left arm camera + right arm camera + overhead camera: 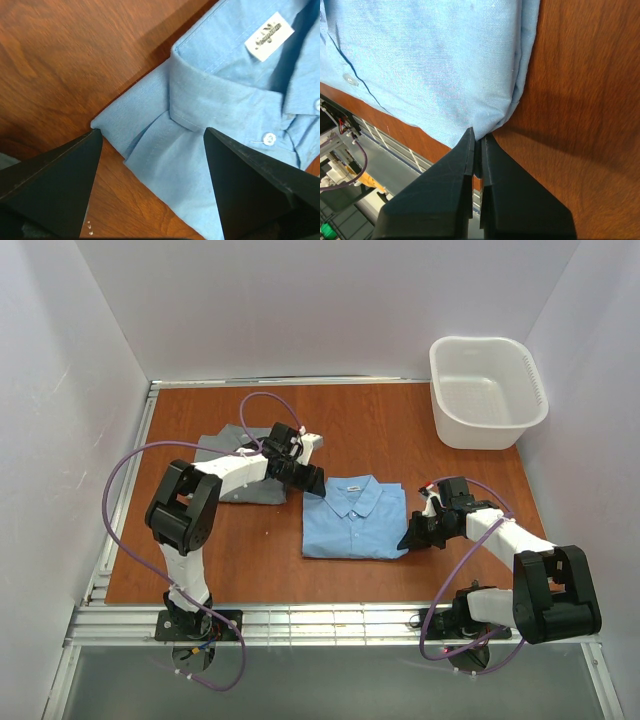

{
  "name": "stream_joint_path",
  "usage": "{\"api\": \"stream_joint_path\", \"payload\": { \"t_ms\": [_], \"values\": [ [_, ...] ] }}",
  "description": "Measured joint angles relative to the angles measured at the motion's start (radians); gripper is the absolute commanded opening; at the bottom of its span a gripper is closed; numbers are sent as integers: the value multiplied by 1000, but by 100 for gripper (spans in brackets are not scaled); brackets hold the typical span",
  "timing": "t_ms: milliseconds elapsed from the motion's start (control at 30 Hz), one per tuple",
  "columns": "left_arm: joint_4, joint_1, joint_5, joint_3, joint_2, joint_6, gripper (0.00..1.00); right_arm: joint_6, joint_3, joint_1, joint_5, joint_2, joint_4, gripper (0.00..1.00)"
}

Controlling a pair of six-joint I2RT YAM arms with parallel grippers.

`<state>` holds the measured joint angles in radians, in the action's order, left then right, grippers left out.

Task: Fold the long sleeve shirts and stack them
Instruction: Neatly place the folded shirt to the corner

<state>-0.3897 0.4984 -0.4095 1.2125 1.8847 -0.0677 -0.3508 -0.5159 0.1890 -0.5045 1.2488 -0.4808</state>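
Stacking step. The folded sky-blue shirt (350, 525) lies mid-table, with the grey-green shirt (218, 446) at its 10 o'clock. The right gripper (476, 135) pinches its 5 o'clock corner. The left gripper (150, 137), spread wide, straddles the 11 o'clock corner. Next it must close there, so both arms can lift evenly.

My white left arm (230, 472) bends at the elbow and reaches forward; its black two-finger left gripper (150, 137) points down, jaws spread wide. My white right arm (500, 530) lies low and angles inward, its black two-finger right gripper (477, 136) pressed closed, fingertips together.
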Motion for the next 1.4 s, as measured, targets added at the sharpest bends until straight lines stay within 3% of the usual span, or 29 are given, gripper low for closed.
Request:
{"api": "stream_joint_path", "payload": {
  "t_ms": [200,300,467,500,567,633,1067,1400],
  "values": [
    [-3,-3,-25,0,24,26,77,0,0,0,-3,0,0,1],
    [-3,-4,-25,-2,24,35,72,0,-1,0,-3,-1,0,1],
    [-3,-6,-26,-13,24,43,45,0,-9,0,-6,-1,-9,1],
    [-5,-6,-27,-16,24,43,29,0,-10,0,-7,-1,-11,1],
    [-8,-6,-34,-24,24,45,19,0,-12,0,-8,-2,-12,1],
    [-12,-6,-43,-29,24,42,0,0,-12,0,-8,-3,-11,1],
    [-37,-8,-34,-21,-38,10,0,-3,-94,1,-30,-61,-28,1],
    [-117,-66,56,224,-138,0,0,-69,-293,65,-43,-66,13,1]
  ]
}}
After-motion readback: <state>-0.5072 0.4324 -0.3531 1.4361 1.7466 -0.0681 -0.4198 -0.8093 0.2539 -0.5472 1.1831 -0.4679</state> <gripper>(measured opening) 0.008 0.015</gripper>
